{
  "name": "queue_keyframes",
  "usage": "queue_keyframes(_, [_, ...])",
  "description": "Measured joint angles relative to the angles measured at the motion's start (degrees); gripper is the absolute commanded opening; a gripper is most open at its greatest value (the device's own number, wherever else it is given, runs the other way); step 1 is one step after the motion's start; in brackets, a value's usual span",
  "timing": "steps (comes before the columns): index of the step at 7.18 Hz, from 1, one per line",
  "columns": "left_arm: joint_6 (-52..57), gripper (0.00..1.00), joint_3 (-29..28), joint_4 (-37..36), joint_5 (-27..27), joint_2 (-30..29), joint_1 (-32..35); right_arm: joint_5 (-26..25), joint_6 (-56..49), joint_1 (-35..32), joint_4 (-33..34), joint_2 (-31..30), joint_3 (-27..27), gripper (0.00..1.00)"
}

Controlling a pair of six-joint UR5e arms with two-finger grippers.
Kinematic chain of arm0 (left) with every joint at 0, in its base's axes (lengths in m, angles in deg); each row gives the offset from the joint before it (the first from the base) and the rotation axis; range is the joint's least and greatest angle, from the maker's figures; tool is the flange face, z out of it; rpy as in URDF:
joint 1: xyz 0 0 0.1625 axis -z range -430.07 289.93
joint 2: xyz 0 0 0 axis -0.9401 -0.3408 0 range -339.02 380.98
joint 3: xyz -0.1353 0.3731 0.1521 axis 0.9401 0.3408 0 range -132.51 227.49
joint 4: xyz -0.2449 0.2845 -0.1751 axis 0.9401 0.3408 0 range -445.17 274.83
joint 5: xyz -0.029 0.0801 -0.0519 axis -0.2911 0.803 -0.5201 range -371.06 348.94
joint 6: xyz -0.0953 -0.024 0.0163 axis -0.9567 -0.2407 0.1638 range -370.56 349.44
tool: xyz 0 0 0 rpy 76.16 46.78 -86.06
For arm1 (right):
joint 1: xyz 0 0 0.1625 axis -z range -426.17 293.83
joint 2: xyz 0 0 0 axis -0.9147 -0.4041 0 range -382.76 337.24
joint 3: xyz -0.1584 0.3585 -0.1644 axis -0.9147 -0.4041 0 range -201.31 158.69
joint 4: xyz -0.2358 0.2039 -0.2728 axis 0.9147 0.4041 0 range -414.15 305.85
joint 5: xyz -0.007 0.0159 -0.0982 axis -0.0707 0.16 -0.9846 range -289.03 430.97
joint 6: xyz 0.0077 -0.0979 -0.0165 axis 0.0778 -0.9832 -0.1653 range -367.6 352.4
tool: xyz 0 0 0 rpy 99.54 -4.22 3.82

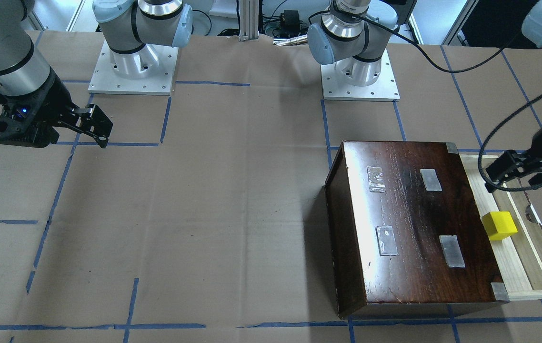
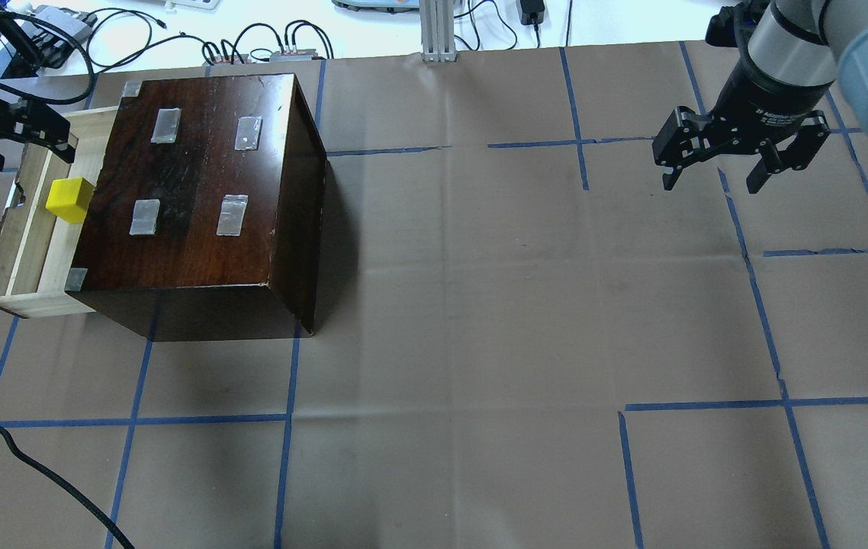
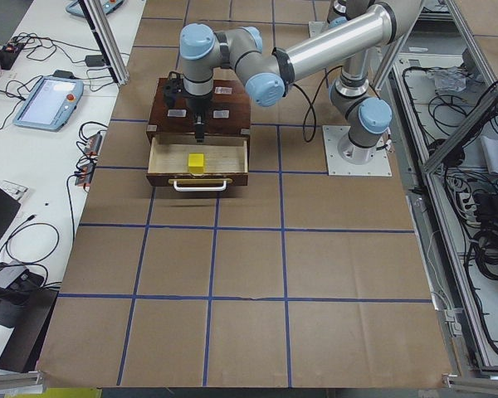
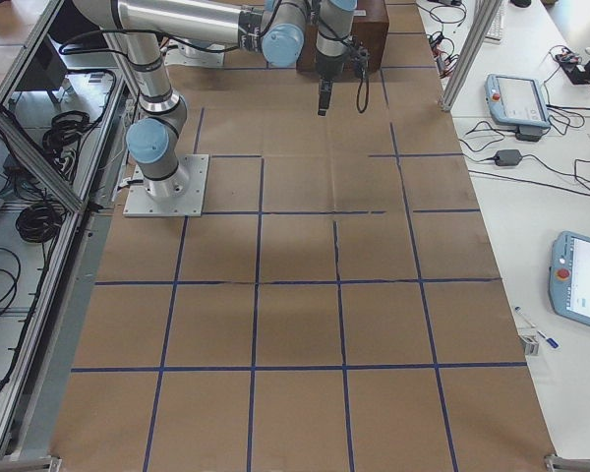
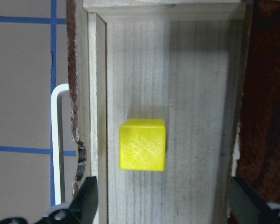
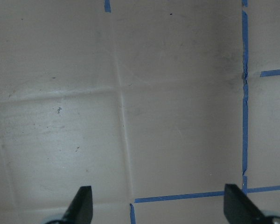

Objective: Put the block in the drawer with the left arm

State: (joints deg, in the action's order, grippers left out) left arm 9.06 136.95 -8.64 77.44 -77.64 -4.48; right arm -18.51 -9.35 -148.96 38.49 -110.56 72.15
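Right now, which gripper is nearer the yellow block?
Left. The left gripper hangs open over the drawer, high above the block lying in it; the right gripper is far across the table.

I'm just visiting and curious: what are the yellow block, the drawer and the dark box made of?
The block looks like plastic, maybe painted wood: even bright yellow, faint fine lines on top. The drawer is bare pale wood, matte, with visible grain. The box seems wood under glossy dark varnish: streaky grain and glare.
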Motion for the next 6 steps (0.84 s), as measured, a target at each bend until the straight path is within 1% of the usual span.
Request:
queue_keyframes(2, [-6.01,0.99,4.28,0.29,0.06,5.22,5.44,0.0,0.0,0.0,0.0,0.0,0.03,1.0])
queue_keyframes(3, [-9.04,0.99,5.29,1.2,0.08,6.89,8.43,0.0,0.0,0.0,0.0,0.0,0.02,1.0])
queue_keyframes(6, [-18.29,0.98,5.85,4.95,0.09,9.83,17.28,0.0,0.0,0.0,-0.03,0.0,0.02,1.0])
